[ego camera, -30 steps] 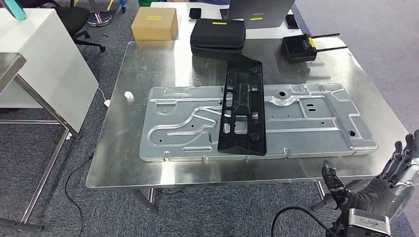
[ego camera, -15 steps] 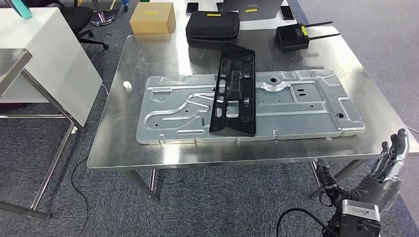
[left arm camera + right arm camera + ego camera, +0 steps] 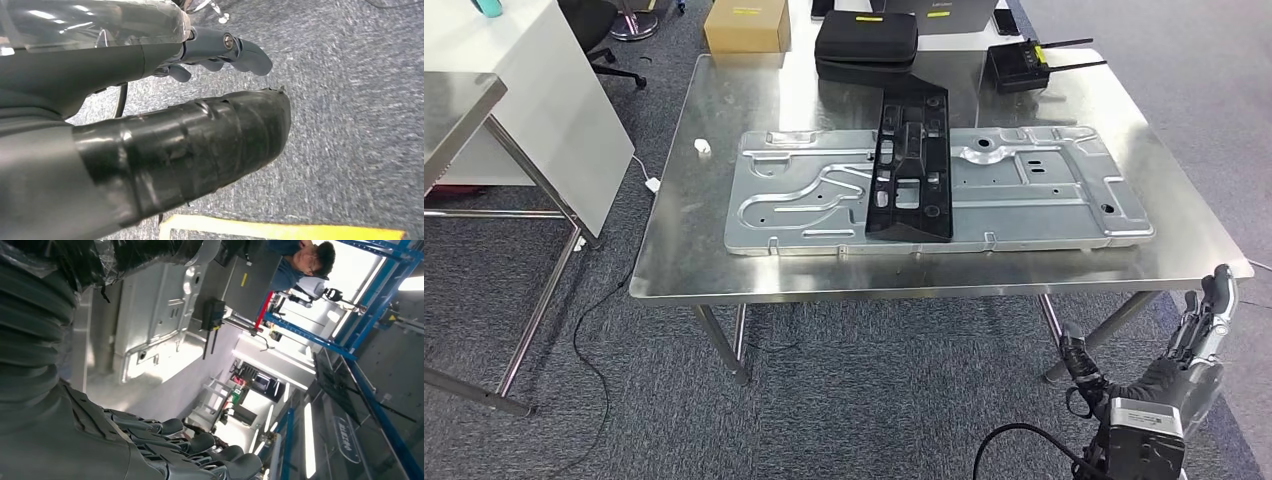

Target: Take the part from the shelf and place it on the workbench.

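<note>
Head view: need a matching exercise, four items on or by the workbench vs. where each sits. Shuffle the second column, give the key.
Things:
1. black plastic part
2. cardboard box
3. black box with antennas
4. small white piece

Places:
A. just beyond the far left corner of the workbench
B. alone on bare steel, left of the silver panel
C. lying across the middle of the silver panel
D. far right area of the bench, right of the black zip case

Pairs: 1-C, 2-A, 3-D, 4-B
</note>
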Robot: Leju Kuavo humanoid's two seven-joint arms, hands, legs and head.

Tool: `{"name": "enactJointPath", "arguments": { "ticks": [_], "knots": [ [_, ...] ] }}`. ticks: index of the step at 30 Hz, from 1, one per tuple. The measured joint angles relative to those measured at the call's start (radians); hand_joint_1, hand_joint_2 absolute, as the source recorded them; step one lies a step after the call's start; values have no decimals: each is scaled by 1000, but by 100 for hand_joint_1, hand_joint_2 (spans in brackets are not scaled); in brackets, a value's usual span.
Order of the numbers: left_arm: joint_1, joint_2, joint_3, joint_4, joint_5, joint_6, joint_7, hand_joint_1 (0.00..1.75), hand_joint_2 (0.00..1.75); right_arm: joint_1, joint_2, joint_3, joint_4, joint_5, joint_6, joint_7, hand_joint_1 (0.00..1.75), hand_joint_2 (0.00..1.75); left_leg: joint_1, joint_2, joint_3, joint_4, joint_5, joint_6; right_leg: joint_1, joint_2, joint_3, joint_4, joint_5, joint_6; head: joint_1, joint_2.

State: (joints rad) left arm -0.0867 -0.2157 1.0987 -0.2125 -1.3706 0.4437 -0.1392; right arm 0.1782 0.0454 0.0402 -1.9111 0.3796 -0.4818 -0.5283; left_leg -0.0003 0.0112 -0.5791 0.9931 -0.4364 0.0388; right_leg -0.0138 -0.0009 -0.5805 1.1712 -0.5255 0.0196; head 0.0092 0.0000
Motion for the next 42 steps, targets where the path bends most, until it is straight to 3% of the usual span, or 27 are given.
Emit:
{"name": "enactJointPath", "arguments": {
  "ticks": [2,3,6,8,10,11,12,13,15,17,19,21,22,24,26,27,28,29,30,32,33,34,36,38,41,42],
  "knots": [
    [0,0,2,0,0,0,0,0,0,-1,0,0,1,0,0,0,0,175,-2,-1,-15,14,8,-9,5,0,80,-122,-2,-10,0,0],
    [0,0,4,0,0,0,0,0,0,-2,0,0,2,0,0,0,0,175,-3,-1,-19,17,13,-15,8,1,95,-150,-10,-15,0,0],
    [0,1,8,0,0,0,2,0,0,-4,1,0,5,0,1,1,0,175,-2,-3,-31,20,19,-33,6,-2,78,-160,8,-35,1,0],
    [0,2,9,0,0,0,3,0,0,-7,4,0,7,0,1,1,0,175,0,-7,-57,73,-43,-44,1,-5,54,-166,32,-52,1,0],
    [0,4,9,0,0,0,4,0,0,-8,7,0,11,1,1,1,0,175,4,-8,-90,190,-140,-52,2,-6,26,-166,54,-59,0,0],
    [0,4,10,0,0,0,6,0,0,-8,8,0,12,1,1,1,0,175,5,-7,-100,246,-169,-55,3,-6,13,-164,64,-59,0,0],
    [0,5,10,0,0,0,6,0,0,-8,8,0,15,1,1,1,0,175,6,-7,-97,282,-173,-56,4,-6,-2,-162,74,-58,0,0],
    [0,5,10,0,0,0,8,0,0,-8,9,0,17,0,1,1,0,175,6,-7,-80,285,-156,-55,5,-7,-16,-158,84,-57,0,0],
    [0,6,10,0,1,1,9,0,0,-7,9,0,19,0,1,2,0,175,3,-8,7,189,-102,-45,8,-6,-42,-149,100,-53,0,0],
    [-2,9,10,0,4,1,10,0,0,-7,9,0,21,0,2,3,0,175,-2,-8,107,46,-94,-29,11,-7,-57,-144,114,-46,0,0],
    [-4,11,10,0,6,2,11,0,0,-8,9,-1,21,0,3,4,0,175,-8,-7,142,-23,-104,-19,10,-9,-61,-145,131,-34,0,0],
    [-4,11,10,0,8,1,12,0,0,-8,9,-1,22,0,3,5,0,175,-7,-5,132,-35,-86,-10,7,-9,-63,-149,142,-21,-1,0],
    [-4,11,10,0,8,1,12,0,0,-7,9,-3,22,0,3,6,0,175,-4,-2,125,-40,-73,-2,7,-8,-68,-139,126,-16,-1,0],
    [-4,10,11,0,10,1,13,0,0,-7,9,-6,24,0,3,6,0,175,0,3,103,-45,-49,9,5,-4,-92,-65,39,-8,1,0],
    [-3,11,11,0,11,1,14,0,0,-6,9,-8,27,0,3,6,0,175,0,4,72,-40,-28,13,1,-3,-120,62,-51,0,2,0],
    [-3,11,11,0,11,1,14,0,0,-6,9,-8,28,0,3,7,0,175,0,5,55,-35,-18,12,0,-3,-123,109,-63,3,2,0],
    [-2,10,11,0,11,1,14,0,0,-6,9,-8,30,0,3,7,0,175,0,5,38,-28,-9,10,-2,-3,-111,128,-52,5,2,0],
    [-2,10,11,0,11,1,14,0,0,-6,9,-9,30,0,3,7,0,175,0,5,21,-20,-2,7,-2,-3,-82,110,-25,6,2,0],
    [-2,9,11,0,11,1,14,0,0,-6,9,-9,30,0,3,7,0,175,1,5,5,-11,4,3,-3,-3,-36,58,2,5,2,0],
    [-2,8,11,0,12,1,16,0,0,-8,9,-10,30,0,3,8,0,175,0,4,-19,8,12,-6,0,-3,61,-80,6,-1,1,0],
    [-2,8,11,0,12,2,16,0,0,-9,9,-10,30,0,3,8,0,175,-1,3,-25,15,17,-11,2,-2,91,-129,-4,-5,1,0],
    [-2,8,11,0,13,2,16,0,0,-9,9,-11,30,0,3,8,0,175,-2,3,-29,18,22,-17,5,-1,102,-154,-14,-10,1,0],
    [-1,8,12,0,13,3,17,0,0,-9,9,-12,30,0,3,8,0,175,-1,2,-32,22,30,-29,5,-3,94,-159,-6,-24,2,0],
    [0,8,12,0,15,3,17,0,0,-11,9,-13,31,0,8,9,0,175,2,-2,-49,53,-10,-41,1,-6,75,-162,13,-42,2,0],
    [2,7,12,0,18,4,18,0,0,-12,8,-15,35,1,19,9,0,175,6,-4,-99,220,-149,-56,1,-9,34,-162,45,-54,1,0],
    [2,7,13,0,18,5,19,0,0,-12,8,-16,38,2,21,10,0,175,7,-4,-107,273,-170,-58,2,-9,20,-160,55,-53,1,0]
  ]
}}
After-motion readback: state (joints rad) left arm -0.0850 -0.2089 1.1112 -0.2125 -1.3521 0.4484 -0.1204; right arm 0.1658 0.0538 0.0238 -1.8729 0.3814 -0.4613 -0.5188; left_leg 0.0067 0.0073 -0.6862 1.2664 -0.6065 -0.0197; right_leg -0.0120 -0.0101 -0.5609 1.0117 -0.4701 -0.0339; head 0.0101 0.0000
